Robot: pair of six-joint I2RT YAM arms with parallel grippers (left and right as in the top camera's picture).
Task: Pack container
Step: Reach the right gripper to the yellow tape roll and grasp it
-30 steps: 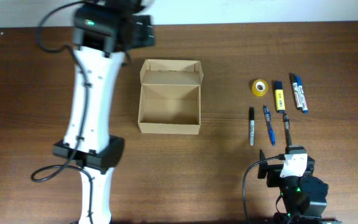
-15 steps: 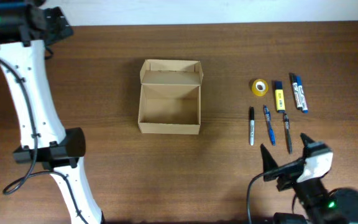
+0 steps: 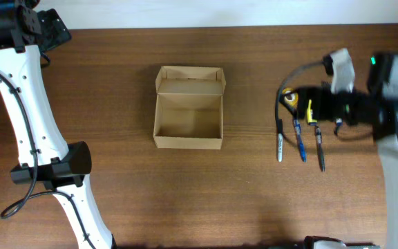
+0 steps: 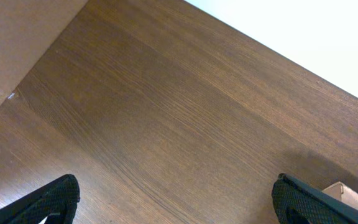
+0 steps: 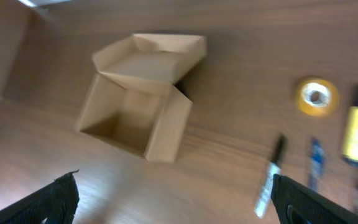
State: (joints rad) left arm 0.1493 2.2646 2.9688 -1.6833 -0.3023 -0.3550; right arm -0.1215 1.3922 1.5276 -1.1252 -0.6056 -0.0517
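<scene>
**A:** From above, where does the container sit?

**B:** The small tan rectangular cardboard box stands near the middle of the dark brown wooden table, open side up. Its hinged flap lid is folded back on the far side, with the side tabs showing.

**A:** And the arms?

**B:** The white left arm bends well to the left of the box, its dark head at the far left corner. The right arm reaches in from well to the right of the box, over a group of small things. A black marker, a blue pen and a thin dark pen lie side by side there, not touching. A yellow tape roll and a yellow highlighter peek out from under the arm.

**A:** The left wrist view?

**B:** The left gripper stands wide, its two black fingertips in the bottom corners with only bare wood between them. A pale tan corner at the lower right edge may be the box; I cannot tell.

**A:** The right wrist?

**B:** It is blurred. The right gripper is spread wide too and holds nothing. The box shows beyond the fingertips with its lid raised. The tape roll, highlighter, marker and blue pen lie to the right of the box, well apart from it.
</scene>
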